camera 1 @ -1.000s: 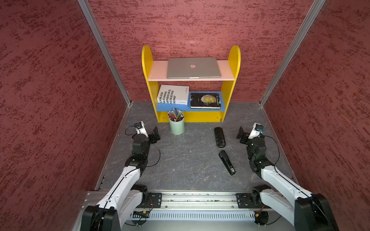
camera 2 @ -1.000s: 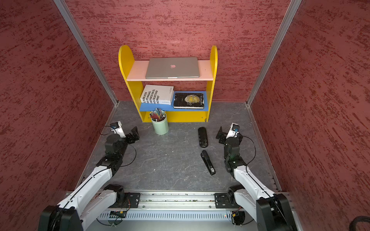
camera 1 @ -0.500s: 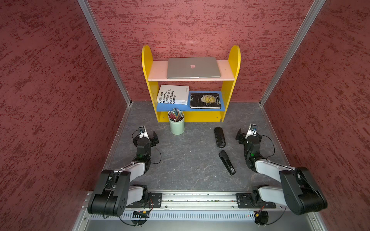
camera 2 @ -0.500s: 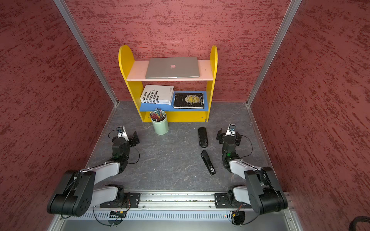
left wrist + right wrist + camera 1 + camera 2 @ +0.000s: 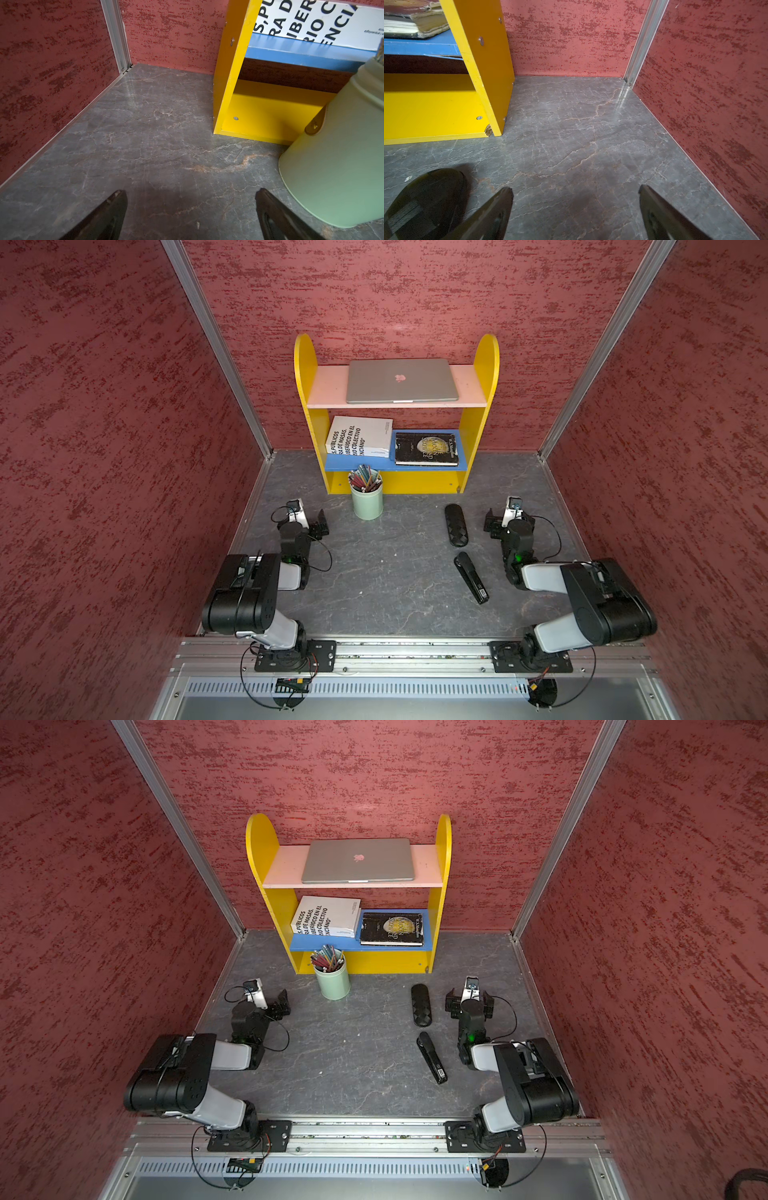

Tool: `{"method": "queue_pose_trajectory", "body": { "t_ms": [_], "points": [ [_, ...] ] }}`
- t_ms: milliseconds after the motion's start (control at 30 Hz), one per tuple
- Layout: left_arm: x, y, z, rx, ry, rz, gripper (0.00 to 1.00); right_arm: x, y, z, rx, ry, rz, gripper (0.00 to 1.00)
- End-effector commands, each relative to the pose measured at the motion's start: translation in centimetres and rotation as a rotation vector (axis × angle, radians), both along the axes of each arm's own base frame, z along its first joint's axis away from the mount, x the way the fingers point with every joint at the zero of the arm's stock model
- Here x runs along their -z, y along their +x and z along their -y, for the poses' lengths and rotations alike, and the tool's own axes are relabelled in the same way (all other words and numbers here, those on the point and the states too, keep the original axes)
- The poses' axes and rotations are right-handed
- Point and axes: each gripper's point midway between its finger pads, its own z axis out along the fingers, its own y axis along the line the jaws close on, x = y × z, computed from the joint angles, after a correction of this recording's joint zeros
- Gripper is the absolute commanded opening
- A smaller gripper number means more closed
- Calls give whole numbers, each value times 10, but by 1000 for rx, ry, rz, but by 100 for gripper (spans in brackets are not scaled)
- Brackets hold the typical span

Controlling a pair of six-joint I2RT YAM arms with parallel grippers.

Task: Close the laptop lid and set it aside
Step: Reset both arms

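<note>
Enclosure: red textured walls (image 5: 395,290) on three sides, a grey veined floor (image 5: 395,572), and an aluminium rail (image 5: 415,655) along the near edge carrying both arm bases.

Shelf unit (image 5: 484,377): yellow side panels with rounded tops, standing against the back wall. It has a pink top board (image 5: 328,387) and a blue lower board (image 5: 357,462).

Laptop (image 5: 401,381): silver-grey, lying flat on the pink top board, roughly centred between the yellow panels.

Lid (image 5: 424,373): shut flat on the base, outer face up, logo at its centre. Both grippers are well apart from it, down near the floor.

White book (image 5: 361,435): large black lettering, on the blue board toward the left arm's side.

Black book (image 5: 426,448): just beside the white book on the same board, toward the right arm's side.

Cup (image 5: 368,504): pale green, upright, filled with coloured pencils, on the floor just in front of the shelf unit.

Black oval case (image 5: 456,524): on the floor, near the right gripper.

Black stapler (image 5: 471,583): on the floor between the case and the rail, lying at a slant.

Left gripper (image 5: 191,190): jaws spread wide and empty, low over bare floor, with the cup near. Its arm is folded toward its base.

Right gripper (image 5: 576,187): jaws spread wide and empty, low over bare floor, with the oval case just beside one finger. Its arm is likewise folded.
</note>
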Motion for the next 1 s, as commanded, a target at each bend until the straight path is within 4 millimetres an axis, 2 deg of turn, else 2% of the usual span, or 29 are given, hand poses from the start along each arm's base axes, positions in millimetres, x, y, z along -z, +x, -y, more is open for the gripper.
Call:
{"method": "queue_pose_trajectory", "body": {
  "t_ms": [0,33,67,100,533,667,967],
  "points": [
    [-13,11,6,48,-4,32,100,-14,11,-1,-57,45,58,98],
    [-13,11,6,46,-6,28,100,-7,13,-1,-62,51,56,98],
    [-14,11,6,45,-6,27,100,-11,16,0,-56,42,84,98],
    [-14,11,6,47,-5,33,100,-5,14,1,-56,57,40,98],
    [-13,14,10,42,20,17,100,-5,15,2,-56,62,41,98],
    [-12,16,22,114,31,5,100,-5,17,2,-59,64,38,99],
    [-11,16,23,118,28,5,100,-4,16,1,-60,64,35,99]
  ]
}}
